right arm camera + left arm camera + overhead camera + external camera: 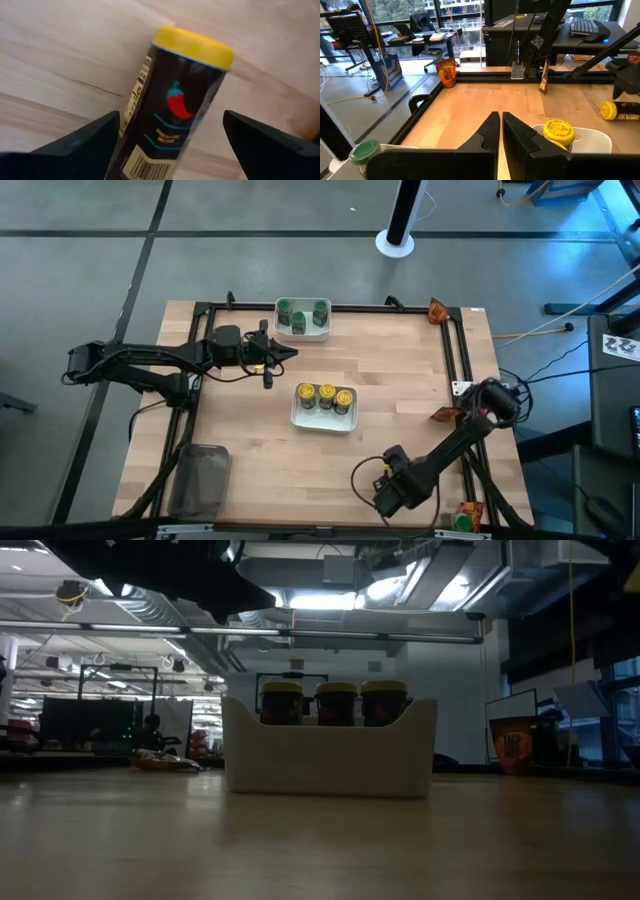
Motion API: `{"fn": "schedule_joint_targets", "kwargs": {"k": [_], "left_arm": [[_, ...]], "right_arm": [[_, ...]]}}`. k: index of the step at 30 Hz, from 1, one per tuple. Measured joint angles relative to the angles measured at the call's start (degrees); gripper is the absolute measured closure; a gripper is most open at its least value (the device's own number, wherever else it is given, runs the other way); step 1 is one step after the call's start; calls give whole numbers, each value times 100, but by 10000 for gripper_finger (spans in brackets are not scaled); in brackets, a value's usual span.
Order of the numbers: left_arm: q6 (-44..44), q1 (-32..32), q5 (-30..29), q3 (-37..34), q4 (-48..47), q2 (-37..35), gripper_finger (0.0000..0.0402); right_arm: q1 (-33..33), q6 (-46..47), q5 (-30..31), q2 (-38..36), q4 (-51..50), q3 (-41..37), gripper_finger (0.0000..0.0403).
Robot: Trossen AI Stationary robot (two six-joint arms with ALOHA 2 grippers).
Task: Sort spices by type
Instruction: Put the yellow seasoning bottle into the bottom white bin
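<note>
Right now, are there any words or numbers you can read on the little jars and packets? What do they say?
No words or numbers can be read anywhere.
Yellow-capped jar between the open right gripper's fingers: red chilli picture and barcode; small print blurred.
Yellow cap near the shut left gripper: embossed writing, too small.
Orange packet: dark lettering, too blurred.

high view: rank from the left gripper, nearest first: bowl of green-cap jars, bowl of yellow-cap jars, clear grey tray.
Measured from the left gripper, which is shut over the table's left-centre:
1. Bowl of green-cap jars, just beyond it at the far edge.
2. Bowl of yellow-cap jars, mid-table, a little farther.
3. Clear grey tray, near-left corner, clearly farthest.
</note>
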Motion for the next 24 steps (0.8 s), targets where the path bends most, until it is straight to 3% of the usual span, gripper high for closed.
{"fn": "schedule_joint_targets", "kwargs": {"k": [7, 17, 20, 24], "left_arm": [[11, 0, 0, 0, 0, 0, 393], [14, 0, 0, 0, 28, 0, 393], [56, 0, 0, 0, 52, 0, 393], [118, -1, 0, 0, 42, 0, 393]], "right_arm": [[-34, -214, -146, 296, 295, -2, 64], [-153, -962, 457, 296, 228, 88, 217], [-306, -1573, 895, 269, 19, 414, 233], [-572, -2537, 2140, 57, -45, 773, 233]]}}
